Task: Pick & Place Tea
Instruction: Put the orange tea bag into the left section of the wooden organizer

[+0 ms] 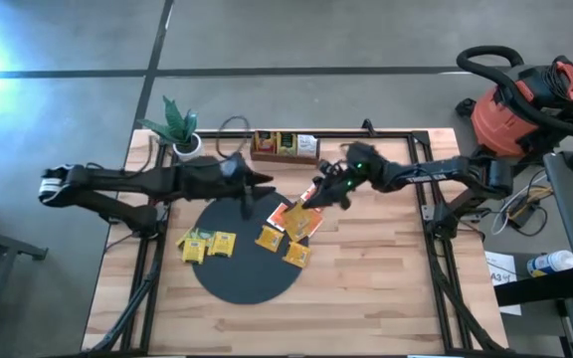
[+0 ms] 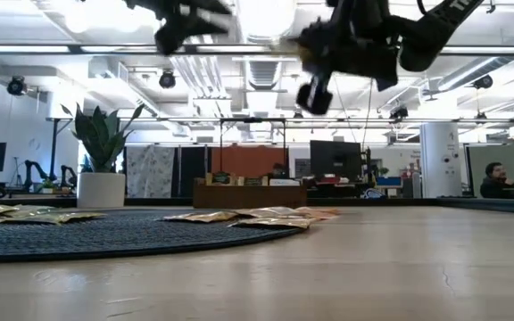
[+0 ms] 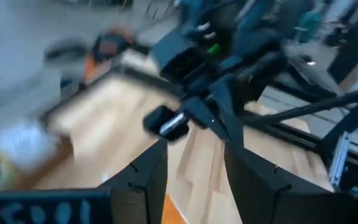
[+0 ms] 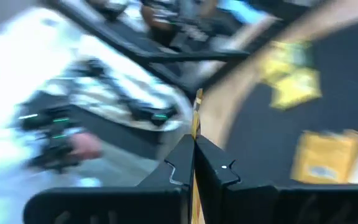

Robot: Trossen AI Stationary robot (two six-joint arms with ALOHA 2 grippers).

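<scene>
Above the mat (image 1: 242, 268): right gripper (image 1: 318, 192) pinches one yellow packet (image 4: 197, 112) edge-on; left gripper (image 1: 267, 186) gapes empty.
Seven-odd packets (image 1: 207, 243) lie below; only the right wrist view shows the pinch.

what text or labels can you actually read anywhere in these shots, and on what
None can be read.
Tea packets on the black mat: print too small.
Packet pinched edge-on in the right gripper: no face showing.
White markings on the left gripper's body: blurred.
Boxes in the wooden tray: too small.
</scene>
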